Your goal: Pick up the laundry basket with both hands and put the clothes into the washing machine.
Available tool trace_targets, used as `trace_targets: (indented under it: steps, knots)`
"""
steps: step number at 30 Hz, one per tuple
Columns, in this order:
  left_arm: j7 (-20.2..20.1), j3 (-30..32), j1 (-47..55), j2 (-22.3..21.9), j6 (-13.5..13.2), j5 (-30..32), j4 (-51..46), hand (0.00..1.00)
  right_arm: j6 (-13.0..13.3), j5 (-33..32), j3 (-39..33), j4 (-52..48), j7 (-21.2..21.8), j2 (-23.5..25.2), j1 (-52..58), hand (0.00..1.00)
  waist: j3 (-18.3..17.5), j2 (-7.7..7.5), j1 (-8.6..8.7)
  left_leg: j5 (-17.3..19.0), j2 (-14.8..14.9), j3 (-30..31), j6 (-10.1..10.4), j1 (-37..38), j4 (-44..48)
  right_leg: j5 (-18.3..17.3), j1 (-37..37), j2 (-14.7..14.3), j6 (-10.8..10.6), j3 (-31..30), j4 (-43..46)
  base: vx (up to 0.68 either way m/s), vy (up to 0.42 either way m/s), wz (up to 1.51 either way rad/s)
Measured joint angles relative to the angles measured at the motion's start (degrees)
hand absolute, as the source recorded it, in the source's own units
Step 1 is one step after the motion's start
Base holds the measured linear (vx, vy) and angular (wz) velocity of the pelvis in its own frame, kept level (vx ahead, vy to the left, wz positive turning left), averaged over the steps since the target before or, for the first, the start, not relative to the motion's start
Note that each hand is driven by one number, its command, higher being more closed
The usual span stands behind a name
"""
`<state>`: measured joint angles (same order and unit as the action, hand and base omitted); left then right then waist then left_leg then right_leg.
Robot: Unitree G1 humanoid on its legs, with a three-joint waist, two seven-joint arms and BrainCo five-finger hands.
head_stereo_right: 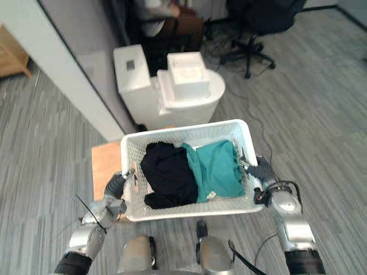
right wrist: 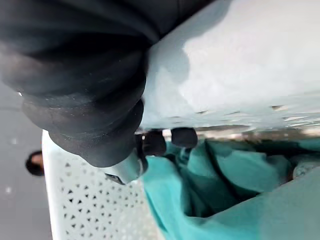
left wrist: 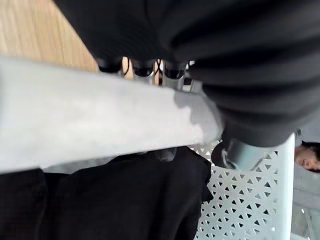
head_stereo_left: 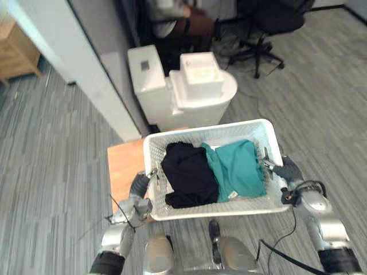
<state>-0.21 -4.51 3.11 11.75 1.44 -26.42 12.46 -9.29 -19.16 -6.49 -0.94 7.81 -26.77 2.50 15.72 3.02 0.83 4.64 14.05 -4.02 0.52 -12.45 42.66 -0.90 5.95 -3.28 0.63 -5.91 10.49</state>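
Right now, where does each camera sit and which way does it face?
Left eye view: head, looking down on the laundry basket; left hand and right hand grip its ends.
Right eye view: same scene, slightly offset.
Left wrist view: along the left hand onto the black garment.
Right wrist view: along the right hand onto the teal garment.

A white laundry basket [head_stereo_left: 212, 133] holds a black garment [head_stereo_left: 186, 175] beside a teal garment [head_stereo_left: 238, 169]. The left robot hand [head_stereo_left: 140, 184] and right robot hand [head_stereo_left: 287, 170] clasp its side rims, over a wooden counter [head_stereo_left: 123, 163], near a white toilet [head_stereo_left: 189, 94].
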Motion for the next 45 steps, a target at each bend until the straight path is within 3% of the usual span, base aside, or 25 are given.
trace_targets:
  steps: [3,5,6,7,10,12,15,17,19,21,24,28,30,32,33,34,35,36,37,38,40,42,43,44,45]
  knots:
    - [0.1,0.5,2.8,-0.7,-0.1,0.0,-2.8,1.0,0.0,0.0,-0.4,-1.5,0.3,1.2,1.7,1.0,-2.4,0.5,-0.02,1.1,-1.2,5.8,0.0,0.1,3.1,0.0,-0.6,-2.6,1.2,-4.6,-0.1,0.14,0.019,-0.9]
    - [0.1,2.4,5.2,-1.9,-0.2,-0.1,-5.1,1.0,0.0,0.0,-0.4,-2.2,0.8,2.4,1.9,1.0,-4.2,0.51,-0.25,7.7,-7.2,12.8,2.3,2.9,-0.5,0.5,-0.5,-4.4,2.4,-9.8,-0.2,0.1,0.089,-1.41]
    - [0.1,3.2,6.3,-2.5,-0.7,-0.3,-5.9,1.0,0.0,0.0,-0.4,-2.4,1.2,3.1,1.9,1.0,-5.3,1.17,-0.84,10.7,-11.0,16.9,2.0,5.4,-6.8,0.7,-0.5,-5.6,2.7,-13.4,0.0,0.06,0.122,-1.36]
    - [0.1,3.4,7.0,-2.7,-0.8,-0.4,-6.2,1.0,0.0,0.0,-0.3,-2.4,1.4,3.4,2.1,1.0,-6.0,1.09,-1.18,11.4,-12.1,17.7,0.9,6.8,-10.1,0.7,0.0,-6.2,2.6,-14.9,0.3,0.06,0.197,-1.61]
    - [0.2,4.8,8.6,-4.0,-1.4,-0.7,-6.5,1.0,0.0,0.4,-0.2,-3.8,1.5,6.1,4.5,1.0,-8.8,0.18,-0.98,14.8,-10.0,10.8,1.1,11.7,-20.5,0.5,2.0,-8.4,0.3,-19.6,1.6,0.04,0.168,-1.06]
    - [0.4,5.2,8.9,-4.5,-1.4,-0.8,-7.4,1.0,0.0,0.8,-0.7,-6.3,1.1,7.4,6.5,1.0,-9.1,-0.73,-0.94,14.7,-10.1,6.5,0.9,12.0,-20.8,1.2,3.6,-8.5,-0.9,-22.6,1.5,0.0,0.141,-1.03]
    - [0.5,6.2,9.4,-4.8,-1.8,-1.4,-8.7,1.0,0.0,2.5,-1.5,-7.6,1.0,10.2,6.8,1.0,-9.4,-1.95,-1.84,14.3,-10.6,-1.9,0.3,13.4,-22.6,-0.6,9.4,-3.0,2.2,-10.0,5.9,-0.05,0.121,-1.34]
    - [1.1,7.5,10.0,-4.9,-1.8,-1.4,-8.7,1.0,0.1,3.6,-0.3,-6.2,1.0,11.5,6.4,1.0,-9.3,-1.62,-1.43,14.0,-10.8,-7.2,-0.3,17.6,-25.0,-1.4,9.1,6.0,6.2,11.1,6.9,0.0,0.088,-1.25]
    - [1.8,7.8,10.0,-4.2,-1.8,-1.6,-8.6,1.0,0.3,4.1,0.5,-3.9,1.2,11.8,4.2,1.0,-9.5,-2.07,-1.8,14.2,-11.0,-10.7,-0.8,19.5,-27.1,-1.8,9.5,10.6,6.9,22.4,8.1,0.02,0.029,-1.37]
    - [1.8,8.6,8.7,-4.3,-2.0,-1.9,-7.8,1.0,0.7,4.2,0.8,-0.4,1.3,11.8,0.6,1.0,-9.4,-2.8,-1.35,14.2,-10.8,-14.1,-0.8,19.6,-28.6,0.2,10.5,10.2,3.9,23.4,5.8,0.02,-0.053,-1.3]
    - [1.8,8.6,6.8,-4.8,-1.9,-1.9,-4.9,1.0,1.0,4.2,0.9,2.8,1.3,11.2,-1.3,1.0,-9.4,-2.71,-0.39,14.5,-10.2,-16.3,-0.4,19.7,-28.8,3.6,10.4,8.2,1.8,22.6,1.5,0.06,-0.02,-0.82]
    - [1.9,8.4,5.3,-4.5,-1.9,-1.9,-3.6,1.0,1.0,4.2,1.0,2.9,0.9,10.9,-1.6,1.0,-8.4,-2.57,1.03,14.8,-8.6,-16.6,0.2,21.5,-29.3,5.0,10.1,5.4,1.4,19.7,1.1,0.11,-0.059,-0.61]
    - [1.9,8.1,3.6,-4.5,-1.8,-1.9,-1.9,1.0,1.1,4.2,0.7,2.9,0.5,10.7,-1.6,1.0,-8.3,-2.48,1.91,14.9,-7.6,-16.4,0.6,22.1,-27.9,2.5,9.8,4.7,1.6,19.9,2.5,0.13,-0.075,-0.15]
    - [2.4,7.5,3.2,-4.5,-2.0,-1.9,-1.7,1.0,1.3,4.2,0.5,2.9,-0.1,10.5,-1.5,1.0,-8.3,-2.27,1.68,15.0,-3.9,-15.0,0.6,18.0,-14.3,1.0,7.0,3.2,1.8,19.8,1.3,0.16,-0.124,-0.04]
    - [2.4,7.5,3.2,-4.6,-2.0,-2.0,-1.8,1.0,1.6,4.1,0.5,2.8,0.0,10.3,-1.5,1.0,-8.3,-1.66,1.42,14.7,-2.0,-14.3,0.2,15.9,-8.5,0.9,6.0,2.2,2.0,19.8,0.4,0.21,-0.138,-0.13]
    - [2.6,7.5,3.6,-4.8,-2.3,-2.1,-2.2,1.0,1.9,4.1,0.6,2.8,0.0,10.1,-1.6,1.0,-8.1,-0.01,0.65,11.9,2.4,-12.8,-4.8,11.0,3.9,0.7,3.5,-0.7,2.7,19.8,-1.3,0.25,-0.117,-0.39]
    - [2.7,7.5,4.7,-4.8,-2.6,-2.3,-2.5,1.0,1.9,4.1,1.0,2.7,0.2,10.0,-1.6,1.0,-7.7,1.36,-0.73,5.4,5.1,-10.5,-12.3,7.3,13.5,0.2,0.7,-3.1,3.7,18.9,-2.4,0.27,-0.103,-0.49]
    - [2.7,7.5,5.4,-4.8,-2.7,-2.4,-2.6,1.0,1.9,4.0,1.4,2.7,0.2,10.0,-1.5,1.0,-7.5,1.67,-1.56,1.0,5.5,-8.9,-12.5,5.9,16.5,-0.3,-0.7,-3.9,4.3,18.0,-2.9,0.32,-0.056,-0.55]
    - [2.8,7.8,7.1,-4.9,-3.0,-3.3,-3.0,1.0,1.9,4.0,2.7,2.7,0.3,9.4,-1.6,1.0,-6.9,1.25,-2.42,-5.5,4.2,-5.0,-10.6,3.3,22.0,-1.0,-3.5,-4.4,5.1,16.6,-3.9,0.35,-0.044,-0.29]
    - [2.8,7.8,7.5,-5.3,-3.1,-3.4,-3.1,1.0,1.9,4.0,3.0,2.5,0.4,8.7,-1.8,1.0,-6.7,1.5,-2.93,-0.7,1.2,-0.5,-7.8,-1.4,25.3,-1.9,-4.7,-4.4,5.8,15.8,-4.3,0.35,-0.043,-0.27]
    - [2.9,8.0,7.5,-6.1,-3.0,-3.9,-3.4,1.0,1.9,4.0,3.1,2.5,0.5,8.1,-2.8,1.0,-5.9,0.32,-4.81,5.2,-4.3,2.3,-5.1,-7.2,21.7,-2.6,-6.1,-3.3,5.8,13.9,-5.2,0.34,-0.03,-0.36]
    - [2.8,8.4,7.9,-6.3,-3.0,-4.3,-3.6,1.0,1.8,3.9,3.5,2.5,1.1,7.5,-3.6,1.0,-5.3,-0.71,-5.74,7.2,-8.3,2.0,-2.3,-9.9,6.4,-3.2,-7.9,-1.8,5.7,12.7,-7.0,0.32,0.01,-0.4]
    - [2.7,9.3,8.7,-7.4,-3.1,-4.3,-4.6,1.0,1.9,3.6,4.5,2.4,1.1,6.6,-4.5,1.0,-5.3,-0.4,-6.08,6.2,-9.5,2.2,-0.8,-9.6,-8.6,-3.9,-8.9,-1.5,5.0,11.9,-8.0,0.35,0.064,-0.27]
    - [2.6,9.8,9.2,-8.4,-3.1,-4.3,-5.5,1.0,1.9,3.0,4.6,2.4,1.2,6.1,-4.9,1.0,-5.4,0.33,-6.06,3.7,-9.9,2.5,2.4,-9.6,-21.0,-5.0,-10.3,-1.6,4.0,11.4,-8.7,0.46,0.102,-0.28]
    - [2.6,10.0,9.6,-8.8,-3.1,-4.3,-6.0,1.0,1.9,2.8,4.6,2.5,1.2,6.0,-4.9,1.0,-5.5,0.42,-6.3,-0.7,-10.3,2.6,3.0,-9.0,-25.5,-5.9,-11.3,-1.3,2.6,10.8,-8.6,0.53,0.145,-0.31]
